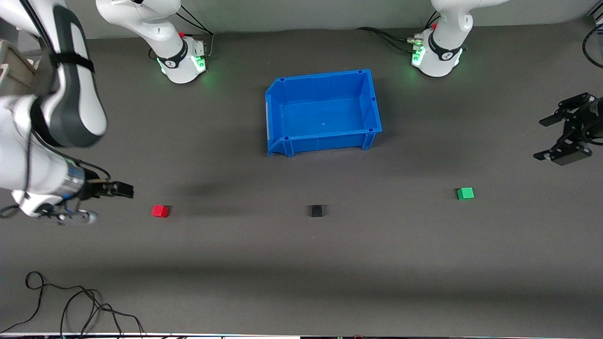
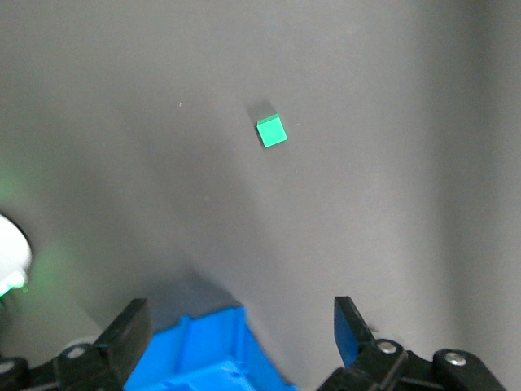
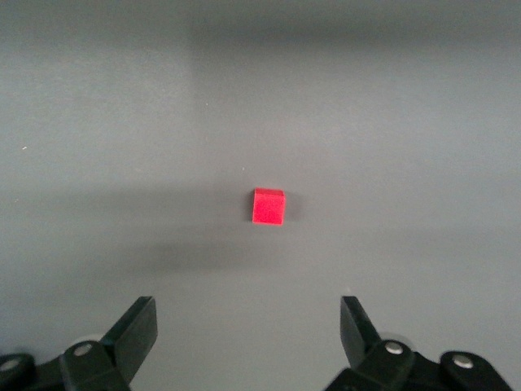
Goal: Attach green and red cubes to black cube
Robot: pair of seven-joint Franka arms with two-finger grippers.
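Both sets of fingers wide open, left gripper [image 1: 563, 136] mid-right edge, right gripper [image 1: 123, 189] lower left by the red cube [image 1: 160, 211]; green cube [image 1: 465, 193] right, black cube [image 1: 316, 210] centre, so tiny cubes could easily skid off if nudged

1. bin [image 1: 323, 113]: on the table [image 1: 301, 263], midway between the two arm bases, farther from the front camera than all three cubes.
2. black cube [image 1: 316, 210]: on the table, nearer the front camera than the bin, between the other two cubes and well apart from each.
3. red cube [image 1: 160, 211]: on the table toward the right arm's end, level with the black cube.
4. green cube [image 1: 465, 193]: on the table toward the left arm's end, slightly farther from the front camera than the black cube.
5. cables [image 1: 70, 306]: on the table at its edge nearest the front camera, toward the right arm's end.
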